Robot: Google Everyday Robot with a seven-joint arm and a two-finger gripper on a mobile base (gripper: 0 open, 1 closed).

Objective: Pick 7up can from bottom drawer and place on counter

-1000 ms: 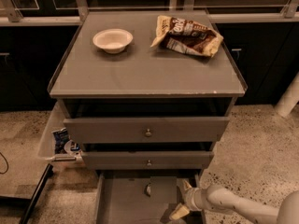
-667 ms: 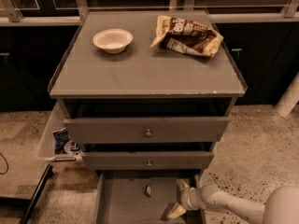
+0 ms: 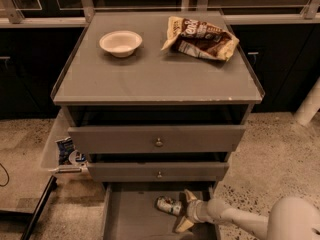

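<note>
At the foot of the cabinet (image 3: 200,139), closest to the camera, the tool (image 3: 182,211) is reaching into the bottom drawer (image 3: 130,214) on a pale arm (image 3: 235,218) that is coming in from the cabinet's lower right. Its two fingers (image 3: 189,196) are standing spread apart, gripping nothing, one toward the cabinet front and one toward the viewer. The 7up can (image 3: 168,205) is lying on its side on the drawer's grey floor, just beside the tool's open mouth on the side away from the arm. Whether the fingers are touching it cannot be told.

The bottom drawer is standing pulled well out from the cabinet. Above it, the middle drawer (image 3: 157,171) is sitting slightly out, its small knob facing forward. The top drawer (image 3: 115,140) is projecting a little further, with a dark gap showing above it.

Against the cabinet's left side, a clear bin (image 3: 50,154) is holding a blue-and-white packet (image 3: 65,149). Speckled floor (image 3: 280,154) is spreading out on the cabinet's right.

Further back, the worktop (image 3: 150,74) is forming the cabinet's flat grey top. A white bowl (image 3: 120,42) is sitting upright on its rear left part. A brown-and-cream snack bag (image 3: 200,38) is lying crumpled on its rear right part, well apart from the bowl. Beyond the cabinet's right rear corner, a white post (image 3: 310,104) is leaning into view.
</note>
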